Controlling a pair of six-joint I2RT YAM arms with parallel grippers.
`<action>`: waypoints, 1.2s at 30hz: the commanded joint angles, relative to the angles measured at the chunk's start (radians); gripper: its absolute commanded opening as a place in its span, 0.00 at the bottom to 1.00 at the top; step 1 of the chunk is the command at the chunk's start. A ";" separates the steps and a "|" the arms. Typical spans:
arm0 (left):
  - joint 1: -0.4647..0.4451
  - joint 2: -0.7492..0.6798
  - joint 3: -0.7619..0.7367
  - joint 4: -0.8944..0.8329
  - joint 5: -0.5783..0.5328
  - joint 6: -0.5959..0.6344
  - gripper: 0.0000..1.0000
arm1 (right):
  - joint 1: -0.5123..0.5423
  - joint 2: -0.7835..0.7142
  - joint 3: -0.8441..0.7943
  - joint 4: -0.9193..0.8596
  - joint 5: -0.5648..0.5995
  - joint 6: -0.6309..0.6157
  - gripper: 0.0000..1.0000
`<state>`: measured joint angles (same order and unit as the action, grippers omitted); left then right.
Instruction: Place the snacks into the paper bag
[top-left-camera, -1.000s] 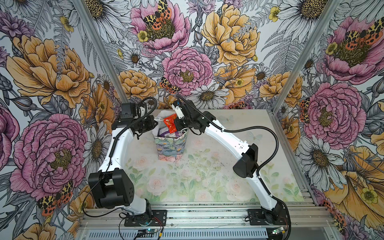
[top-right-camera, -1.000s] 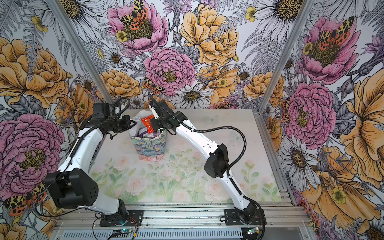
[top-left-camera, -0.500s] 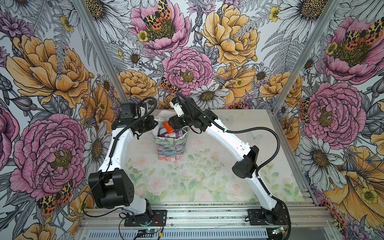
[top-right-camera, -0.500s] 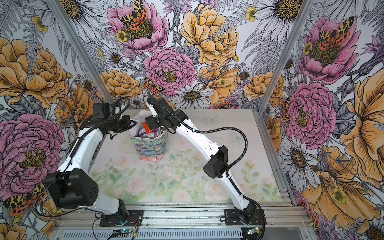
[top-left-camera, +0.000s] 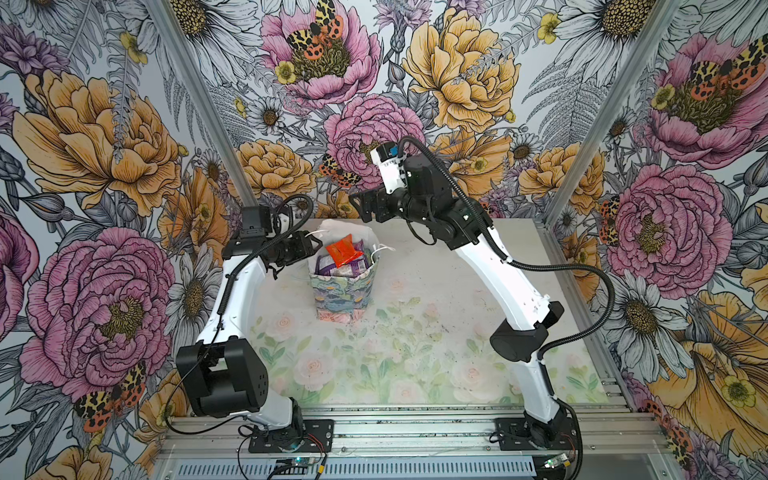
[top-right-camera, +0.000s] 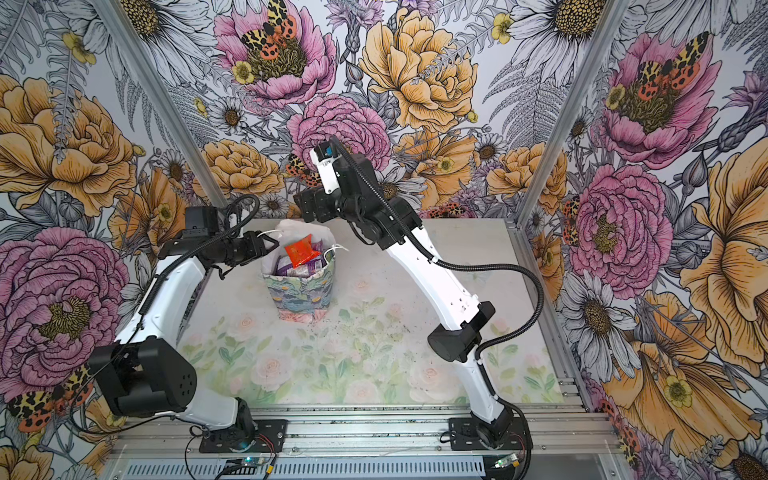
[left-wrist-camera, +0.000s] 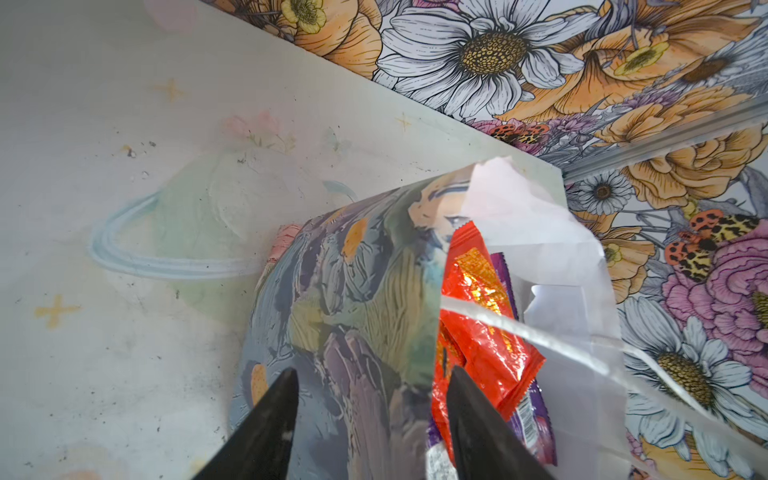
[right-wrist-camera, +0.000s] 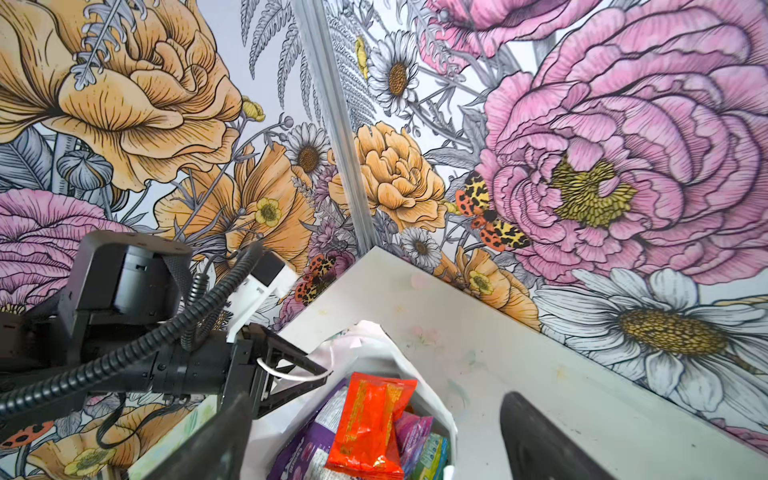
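Observation:
The paper bag (top-left-camera: 341, 291) (top-right-camera: 300, 293) stands upright at the back of the table, and both top views show it. Snacks fill it: a red-orange packet (top-left-camera: 342, 250) (right-wrist-camera: 368, 419) lies on top of purple packets (top-left-camera: 328, 264), and a magenta and a teal one (right-wrist-camera: 430, 451) sit beside it. My left gripper (top-left-camera: 311, 246) (left-wrist-camera: 372, 399) is open, its jaws either side of the bag's near wall (left-wrist-camera: 357, 299). The white cord handle (right-wrist-camera: 286, 376) lies across its fingers. My right gripper (top-left-camera: 358, 208) (right-wrist-camera: 374, 436) hangs open and empty above the bag's far side.
The flower-printed table (top-left-camera: 415, 340) is ringed by flowered walls, with metal posts at the back corners. The bag's other cord handle (top-left-camera: 383, 249) sticks out to the right.
My right gripper opened, let the red-orange packet drop into the bag, then lifted up and back. My left gripper opened at the bag's wall.

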<state>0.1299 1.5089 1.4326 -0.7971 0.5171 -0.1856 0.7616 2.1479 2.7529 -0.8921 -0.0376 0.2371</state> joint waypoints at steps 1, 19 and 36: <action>0.013 -0.030 0.014 0.001 0.015 0.005 0.65 | -0.019 -0.055 -0.042 0.005 -0.018 -0.006 0.96; -0.012 -0.044 0.014 0.000 0.008 0.018 0.98 | -0.096 -0.363 -0.581 0.236 0.000 0.030 1.00; -0.093 -0.027 -0.018 -0.096 -0.131 0.085 0.99 | -0.139 -0.500 -0.756 0.306 0.019 0.040 1.00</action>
<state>0.0513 1.4681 1.4265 -0.8547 0.4358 -0.1352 0.6270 1.6794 2.0106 -0.6140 -0.0292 0.2684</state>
